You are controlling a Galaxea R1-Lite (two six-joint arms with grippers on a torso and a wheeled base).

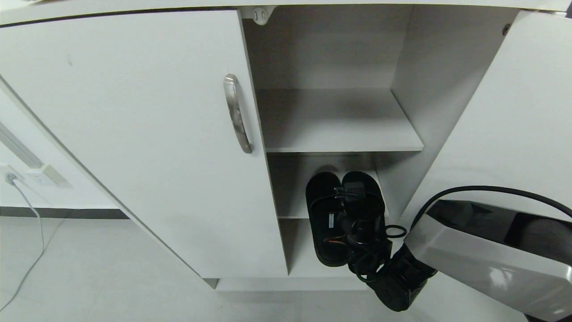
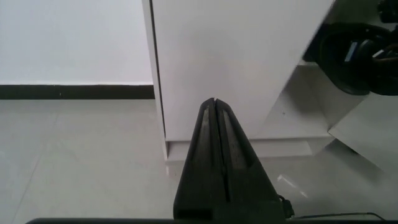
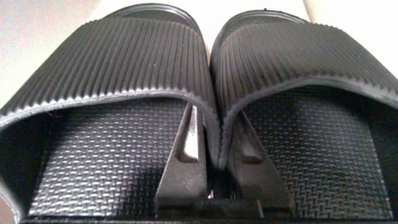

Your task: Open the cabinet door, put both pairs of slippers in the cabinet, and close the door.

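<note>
A pair of black slippers (image 1: pixel 325 210) is at the mouth of the cabinet's lower compartment, toes pointing in, side by side. My right gripper (image 1: pixel 357 226) is shut on the pair. In the right wrist view its fingers (image 3: pixel 189 146) sit one inside each slipper, pinching the two inner walls (image 3: pixel 214 134) together under the ribbed straps (image 3: pixel 124 56). Whether the soles rest on the shelf I cannot tell. My left gripper (image 2: pixel 214 104) is shut and empty, low above the floor, pointing at the cabinet's base; the black slippers (image 2: pixel 348 59) show beyond it.
The left cabinet door (image 1: pixel 134 134) is closed, with a metal handle (image 1: pixel 237 114). The right door (image 1: pixel 514 112) stands swung open beside my right arm. The upper shelf (image 1: pixel 335 120) is bare. A cable and wall socket (image 1: pixel 11 179) are at far left, above the tiled floor (image 1: pixel 111 277).
</note>
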